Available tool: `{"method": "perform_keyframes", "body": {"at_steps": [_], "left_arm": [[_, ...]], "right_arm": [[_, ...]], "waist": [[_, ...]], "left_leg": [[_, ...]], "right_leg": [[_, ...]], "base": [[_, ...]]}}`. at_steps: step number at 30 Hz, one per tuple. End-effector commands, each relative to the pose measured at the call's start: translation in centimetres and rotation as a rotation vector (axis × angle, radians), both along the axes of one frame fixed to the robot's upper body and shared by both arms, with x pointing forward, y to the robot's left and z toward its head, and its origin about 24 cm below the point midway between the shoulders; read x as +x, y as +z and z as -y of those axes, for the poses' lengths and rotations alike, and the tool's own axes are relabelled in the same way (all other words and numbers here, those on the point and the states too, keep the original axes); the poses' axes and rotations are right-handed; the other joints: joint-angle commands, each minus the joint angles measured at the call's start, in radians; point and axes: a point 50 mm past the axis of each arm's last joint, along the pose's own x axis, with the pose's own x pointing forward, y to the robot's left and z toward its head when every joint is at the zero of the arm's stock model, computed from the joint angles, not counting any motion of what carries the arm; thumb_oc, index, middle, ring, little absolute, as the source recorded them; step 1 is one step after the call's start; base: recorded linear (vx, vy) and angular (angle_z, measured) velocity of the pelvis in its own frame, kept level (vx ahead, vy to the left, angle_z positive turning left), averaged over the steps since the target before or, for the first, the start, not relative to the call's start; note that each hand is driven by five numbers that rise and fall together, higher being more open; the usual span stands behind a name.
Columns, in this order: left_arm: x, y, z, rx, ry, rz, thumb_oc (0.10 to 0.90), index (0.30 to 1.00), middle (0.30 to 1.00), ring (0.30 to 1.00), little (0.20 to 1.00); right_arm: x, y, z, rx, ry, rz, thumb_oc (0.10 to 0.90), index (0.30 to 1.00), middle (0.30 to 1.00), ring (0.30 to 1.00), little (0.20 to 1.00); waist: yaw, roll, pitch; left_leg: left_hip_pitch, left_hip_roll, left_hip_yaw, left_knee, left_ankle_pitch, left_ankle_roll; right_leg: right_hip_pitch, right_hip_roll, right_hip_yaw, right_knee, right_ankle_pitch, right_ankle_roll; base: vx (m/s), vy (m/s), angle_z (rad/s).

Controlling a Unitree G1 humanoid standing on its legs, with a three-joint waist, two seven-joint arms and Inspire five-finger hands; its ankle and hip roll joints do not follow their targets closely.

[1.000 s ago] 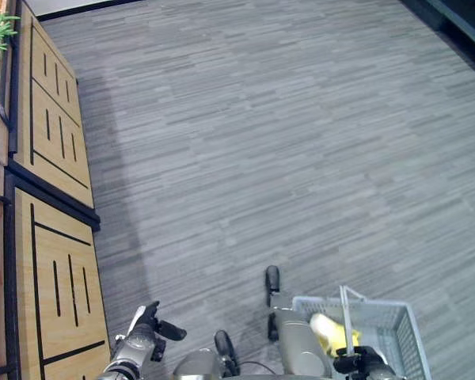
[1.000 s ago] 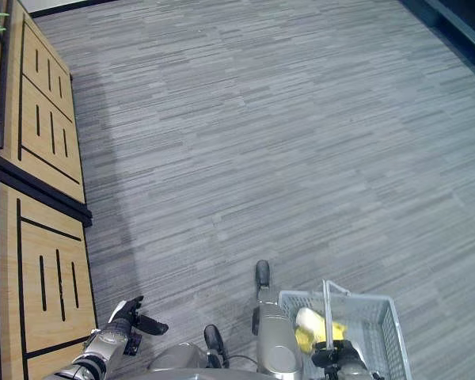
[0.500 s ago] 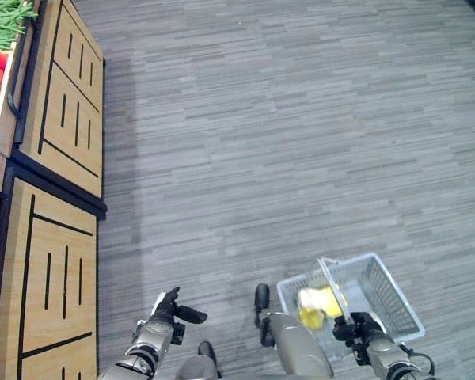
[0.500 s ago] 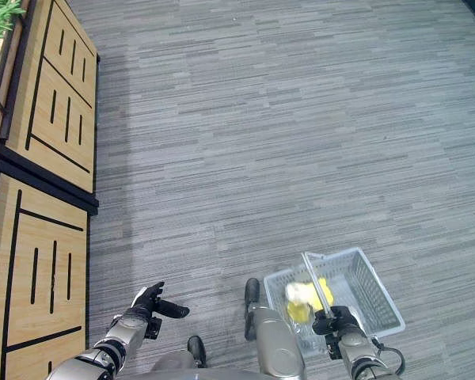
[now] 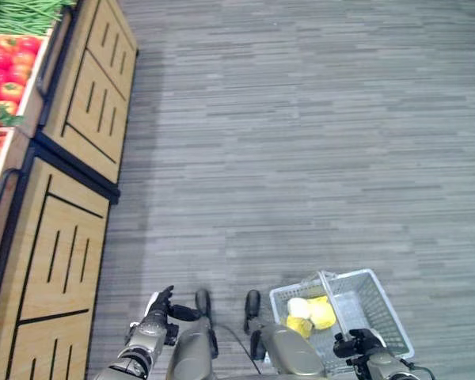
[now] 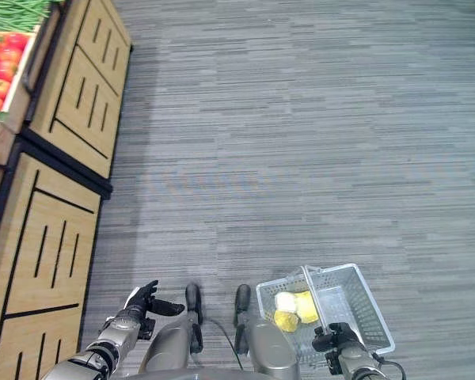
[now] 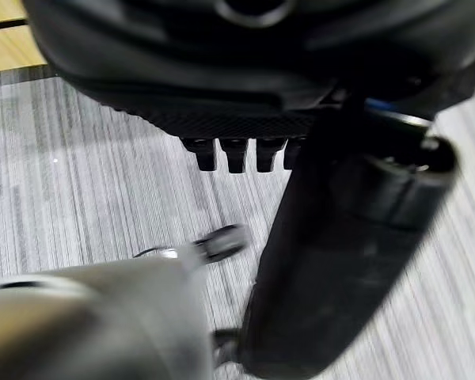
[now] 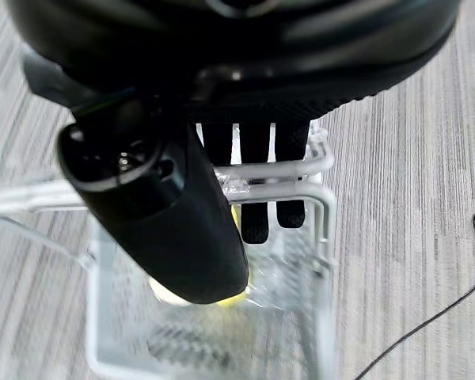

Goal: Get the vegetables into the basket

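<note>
Right hand (image 8: 253, 170) grips basket (image 5: 372, 297) handle; head views add tomatoes (image 5: 8, 67).

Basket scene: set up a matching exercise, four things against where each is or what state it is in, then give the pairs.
Things:
1. basket
2. yellow vegetables
3. tomatoes
4. left hand

Places or states:
A. in the wooden stand's bin, far left
B. open, holding nothing, low above the floor
C. hanging by its handle from the right hand
D. lying inside the basket, at its left end

Pairs: 1-C, 2-D, 3-A, 4-B
</note>
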Motion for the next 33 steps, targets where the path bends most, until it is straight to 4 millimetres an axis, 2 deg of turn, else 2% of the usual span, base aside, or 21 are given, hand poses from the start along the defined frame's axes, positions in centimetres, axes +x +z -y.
{"method": "perform_keyframes", "body": {"at_steps": [1, 2, 5, 7, 11, 12, 13, 15, 16, 17, 18, 19, 21, 24, 27, 29, 30, 33], "left_arm": [[-0.6, 0.1, -1.3, 0.059, -0.016, -0.011, 0.9, 1.0, 1.0, 1.0, 1.0], [-1.1, -0.1, -1.6, 0.056, 0.012, -0.019, 0.9, 1.0, 1.0, 1.0, 1.0], [-1.0, 0.1, -2.0, 0.057, 0.039, -0.011, 0.9, 1.0, 1.0, 1.0, 1.0], [-0.4, 0.4, -2.1, 0.059, 0.035, 0.009, 0.9, 1.0, 1.0, 1.0, 1.0], [0.0, 0.6, -2.2, 0.071, 0.019, 0.02, 0.9, 1.0, 1.0, 1.0, 1.0], [0.1, 0.7, -2.4, 0.079, 0.015, 0.021, 0.9, 1.0, 1.0, 1.0, 1.0], [0.1, 0.8, -2.7, 0.085, 0.016, 0.02, 0.9, 1.0, 1.0, 1.0, 1.0], [-0.2, 0.7, -2.8, 0.093, 0.014, 0.009, 0.9, 1.0, 1.0, 1.0, 1.0], [-0.3, 0.6, -2.8, 0.095, 0.007, 0.0, 0.9, 1.0, 1.0, 1.0, 1.0], [-0.4, 0.6, -2.7, 0.095, 0.007, 0.0, 0.9, 1.0, 1.0, 1.0, 1.0], [-0.4, 0.6, -2.7, 0.095, 0.007, 0.0, 0.9, 1.0, 1.0, 1.0, 1.0], [-0.4, 0.6, -2.7, 0.096, 0.007, 0.0, 0.9, 1.0, 1.0, 1.0, 1.0], [-0.3, 0.6, -2.6, 0.097, 0.003, 0.003, 0.9, 1.0, 1.0, 1.0, 1.0], [-0.1, 0.6, -2.4, 0.094, -0.007, 0.01, 0.9, 1.0, 1.0, 1.0, 1.0], [-0.2, 0.5, -2.3, 0.094, -0.02, 0.0, 0.9, 1.0, 1.0, 1.0, 1.0], [-0.1, 0.4, -2.0, 0.089, -0.029, -0.004, 0.9, 1.0, 1.0, 1.0, 1.0], [-0.4, 0.1, -1.4, 0.073, -0.024, -0.018, 0.9, 1.0, 1.0, 1.0, 1.0], [-0.3, 0.1, -1.0, 0.062, -0.032, -0.014, 0.9, 1.0, 1.0, 1.0, 1.0]], "right_arm": [[-1.7, 0.5, 2.4, -0.052, -0.077, 0.001, 0.4, 0.3, 0.3, 0.3, 0.3], [-1.4, 0.5, 2.1, -0.041, -0.084, 0.013, 0.4, 0.3, 0.3, 0.3, 0.3], [-0.5, 0.4, 1.5, -0.038, -0.028, 0.004, 0.4, 0.3, 0.3, 0.3, 0.3], [-0.1, 0.4, 1.1, -0.026, -0.014, 0.005, 0.4, 0.3, 0.3, 0.3, 0.3], [0.3, 0.5, 0.9, -0.02, -0.002, 0.006, 0.4, 0.3, 0.3, 0.3, 0.3], [0.4, 0.4, 0.8, -0.015, -0.002, 0.006, 0.4, 0.3, 0.3, 0.3, 0.3], [0.4, 0.4, 0.6, -0.013, 0.005, 0.003, 0.4, 0.3, 0.3, 0.3, 0.3], [0.3, 0.2, 0.4, -0.008, 0.015, -0.005, 0.4, 0.3, 0.3, 0.3, 0.3], [0.1, 0.1, 0.3, -0.006, 0.018, -0.012, 0.4, 0.3, 0.3, 0.3, 0.3], [0.1, 0.1, 0.2, -0.002, 0.015, -0.011, 0.4, 0.3, 0.3, 0.3, 0.3], [0.1, 0.1, 0.2, -0.002, 0.015, -0.011, 0.4, 0.3, 0.3, 0.3, 0.3], [0.2, 0.1, 0.2, -0.001, 0.014, -0.007, 0.4, 0.3, 0.3, 0.3, 0.3], [0.3, 0.1, 0.0, 0.004, 0.011, 0.0, 0.4, 0.3, 0.3, 0.3, 0.3], [0.1, -0.1, -0.3, 0.017, 0.013, -0.005, 0.4, 0.3, 0.3, 0.3, 0.3], [-0.9, -0.4, -0.4, 0.025, 0.011, -0.03, 0.4, 0.3, 0.3, 0.3, 0.3], [-1.1, -0.4, -0.2, 0.028, 0.001, -0.034, 0.4, 0.3, 0.3, 0.3, 0.3], [-1.6, -0.3, 0.3, 0.017, -0.024, -0.041, 0.4, 0.3, 0.3, 0.3, 0.3], [-1.8, -0.2, 0.9, 0.003, -0.032, -0.043, 0.4, 0.3, 0.3, 0.3, 0.3]], "waist": [[0.007, 0.025, -0.021], [0.014, 0.019, -0.021], [0.032, 0.013, -0.014], [0.04, 0.013, -0.006], [0.051, 0.005, 0.008], [0.052, 0.001, 0.014], [0.059, -0.006, 0.022], [0.062, -0.005, 0.033], [0.065, 0.0, 0.032], [0.069, 0.005, 0.023], [0.069, 0.006, 0.022], [0.07, 0.009, 0.018], [0.067, 0.007, 0.017], [0.061, -0.008, 0.012], [0.046, -0.012, 0.008], [0.031, -0.01, -0.002], [0.02, 0.005, -0.019], [0.002, 0.018, -0.023]], "left_leg": [[0.013, -0.024, 0.028, 0.132, -0.051, 0.021], [0.009, -0.032, 0.06, 0.171, -0.085, 0.037], [-0.003, -0.045, 0.093, 0.237, -0.143, 0.068], [-0.023, -0.053, 0.1, 0.294, -0.191, 0.093], [-0.021, -0.061, 0.106, 0.337, -0.243, 0.128], [-0.009, -0.066, 0.108, 0.336, -0.254, 0.137], [0.016, -0.073, 0.113, 0.323, -0.261, 0.151], [0.073, -0.086, 0.113, 0.262, -0.248, 0.161], [0.116, -0.099, 0.113, 0.204, -0.23, 0.158], [0.137, -0.102, 0.114, 0.165, -0.213, 0.151], [0.138, -0.101, 0.113, 0.164, -0.212, 0.151], [0.139, -0.1, 0.111, 0.159, -0.206, 0.148], [0.147, -0.101, 0.105, 0.148, -0.195, 0.14], [0.173, -0.107, 0.097, 0.128, -0.19, 0.122], [0.202, -0.112, 0.064, 0.112, -0.191, 0.11], [0.227, -0.107, 0.027, 0.091, -0.188, 0.097], [0.247, -0.081, -0.017, 0.102, -0.196, 0.075], [0.236, -0.062, -0.05, 0.133, -0.192, 0.051]], "right_leg": [[-0.019, -0.153, 0.115, 0.124, -0.124, 0.098], [-0.021, -0.168, 0.143, 0.128, -0.121, 0.112], [-0.032, -0.19, 0.18, 0.134, -0.11, 0.13], [-0.041, -0.204, 0.192, 0.145, -0.103, 0.147], [-0.061, -0.213, 0.197, 0.211, -0.101, 0.165], [-0.074, -0.213, 0.195, 0.251, -0.09, 0.172], [-0.099, -0.217, 0.182, 0.324, -0.054, 0.179], [-0.147, -0.221, 0.166, 0.455, -0.005, 0.175], [-0.169, -0.217, 0.162, 0.462, 0.019, 0.173], [-0.187, -0.21, 0.169, 0.377, 0.057, 0.174], [-0.184, -0.209, 0.168, 0.373, 0.059, 0.174], [-0.192, -0.202, 0.179, 0.314, 0.078, 0.179], [-0.21, -0.172, 0.242, 0.187, 0.093, 0.188], [-0.235, -0.131, 0.29, 0.063, 0.1, 0.206], [-0.207, -0.125, 0.265, 0.071, 0.085, 0.199], [-0.196, -0.099, 0.297, 0.115, 0.051, 0.178], [-0.19, -0.075, 0.287, 0.155, 0.0, 0.143], [-0.178, -0.068, 0.265, 0.169, -0.031, 0.115]], "base": [[0.24, 0.448, -0.73], [0.22, 0.417, -0.82], [0.17, 0.328, -0.89], [0.14, 0.343, -0.31], [0.1, 0.263, -0.09], [0.09, 0.293, 0.09], [0.07, 0.262, -0.05], [0.09, 0.246, -0.21], [0.13, 0.223, -0.06], [0.09, 0.115, 0.02], [0.06, 0.035, 0.03], [0.03, -0.016, -0.02], [0.07, -0.056, 0.0], [0.14, -0.136, 0.24], [0.21, -0.189, 0.47], [0.39, -0.336, 1.31], [0.51, -0.438, 0.95], [0.32, -0.328, 0.51]]}}
